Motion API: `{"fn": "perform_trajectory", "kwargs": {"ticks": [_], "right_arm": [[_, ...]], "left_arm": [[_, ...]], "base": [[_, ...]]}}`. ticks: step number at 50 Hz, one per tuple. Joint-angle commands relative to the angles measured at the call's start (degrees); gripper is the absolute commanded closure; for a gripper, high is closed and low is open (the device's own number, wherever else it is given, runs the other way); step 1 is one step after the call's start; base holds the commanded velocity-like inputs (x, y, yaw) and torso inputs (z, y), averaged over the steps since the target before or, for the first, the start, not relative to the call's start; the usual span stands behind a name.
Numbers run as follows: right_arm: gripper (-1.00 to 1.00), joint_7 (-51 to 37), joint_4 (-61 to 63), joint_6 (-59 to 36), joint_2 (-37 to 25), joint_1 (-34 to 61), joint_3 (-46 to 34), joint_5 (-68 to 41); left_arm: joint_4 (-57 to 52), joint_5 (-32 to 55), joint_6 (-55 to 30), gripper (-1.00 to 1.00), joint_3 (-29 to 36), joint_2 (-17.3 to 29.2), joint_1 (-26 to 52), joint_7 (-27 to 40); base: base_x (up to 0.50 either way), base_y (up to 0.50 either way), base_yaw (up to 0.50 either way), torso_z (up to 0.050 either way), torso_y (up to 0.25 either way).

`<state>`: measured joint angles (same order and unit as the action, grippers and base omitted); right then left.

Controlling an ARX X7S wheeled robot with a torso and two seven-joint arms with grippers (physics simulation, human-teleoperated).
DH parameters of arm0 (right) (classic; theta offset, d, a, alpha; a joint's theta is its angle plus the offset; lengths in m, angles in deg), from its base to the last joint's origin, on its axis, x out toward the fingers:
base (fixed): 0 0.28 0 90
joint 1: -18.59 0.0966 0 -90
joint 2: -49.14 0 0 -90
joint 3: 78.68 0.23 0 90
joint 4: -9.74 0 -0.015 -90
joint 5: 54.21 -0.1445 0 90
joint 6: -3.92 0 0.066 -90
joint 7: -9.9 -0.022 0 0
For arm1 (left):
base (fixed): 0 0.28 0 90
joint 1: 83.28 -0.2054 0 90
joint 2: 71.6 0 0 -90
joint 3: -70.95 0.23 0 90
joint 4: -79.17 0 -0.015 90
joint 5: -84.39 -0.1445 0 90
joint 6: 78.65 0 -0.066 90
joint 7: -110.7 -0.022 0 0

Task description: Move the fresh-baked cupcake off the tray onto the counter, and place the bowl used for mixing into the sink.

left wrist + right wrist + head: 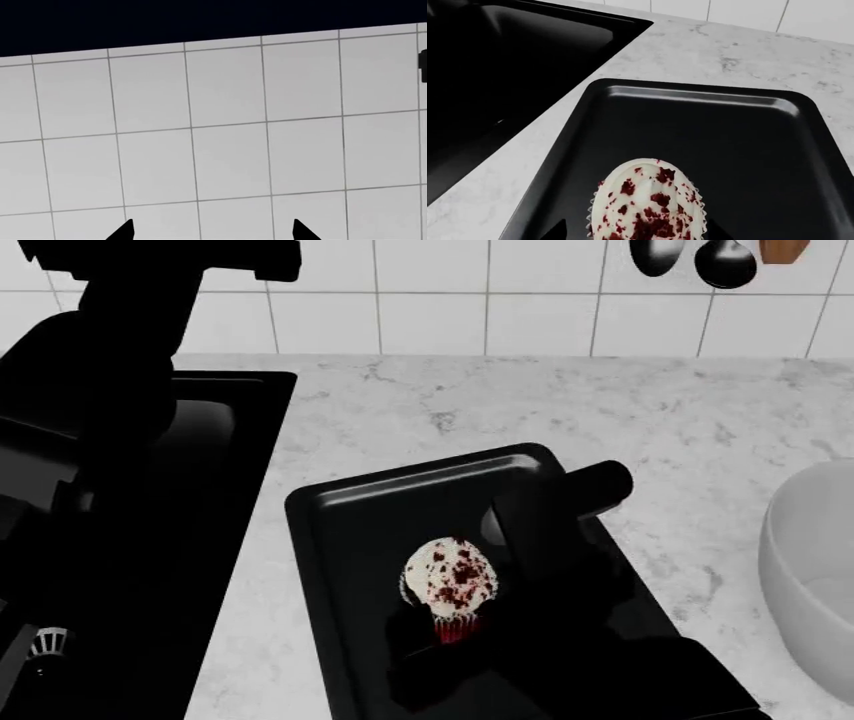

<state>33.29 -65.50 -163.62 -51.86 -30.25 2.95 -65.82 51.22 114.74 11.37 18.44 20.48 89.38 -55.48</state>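
Note:
The cupcake [451,585], white frosting with dark red crumbs in a red liner, stands on the black tray [387,510] on the marble counter [427,410]. My right arm [561,530] reaches over the tray. My right gripper [637,232] is open, its fingertips [558,231] on either side of the cupcake [647,200] with a small gap. The white-grey bowl [814,580] sits at the right edge of the head view. The black sink [200,500] lies left of the tray. My left gripper [213,231] is open, held up facing the tiled wall.
My left arm [107,390] hangs over the sink, where a silver drain strainer [47,642] shows. Dark utensils [694,260] hang on the white tiled wall [441,300] behind the counter. Bare counter lies between tray and bowl [681,470].

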Motion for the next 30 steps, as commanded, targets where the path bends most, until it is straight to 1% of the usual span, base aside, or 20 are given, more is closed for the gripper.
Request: {"fn": "perform_trajectory", "kwargs": {"ticks": [1, 25, 30], "right_arm": [[-1.00, -0.23, -1.35, 1.39, 0.21, 0.19, -0.11, -0.17], [-1.00, -0.58, -3.49, 3.04, -0.27, 0.98, -1.02, -0.48], [-1.00, -0.63, -3.63, 3.70, -0.39, -0.32, -1.06, -0.65]], "left_arm": [[-1.41, 0.35, -0.44, -1.00, -0.08, 0.60, -0.58, 0.62], [-0.79, 1.21, 0.17, -1.00, 0.68, 0.60, -0.39, 0.48], [-1.07, 1.36, 0.15, -1.00, 0.87, 0.70, -0.44, 0.63]], "base": [[0.00, 0.00, 0.00, 0.000, 0.000], [0.00, 0.00, 0.00, 0.000, 0.000], [0.00, 0.00, 0.00, 0.000, 0.000]]}}
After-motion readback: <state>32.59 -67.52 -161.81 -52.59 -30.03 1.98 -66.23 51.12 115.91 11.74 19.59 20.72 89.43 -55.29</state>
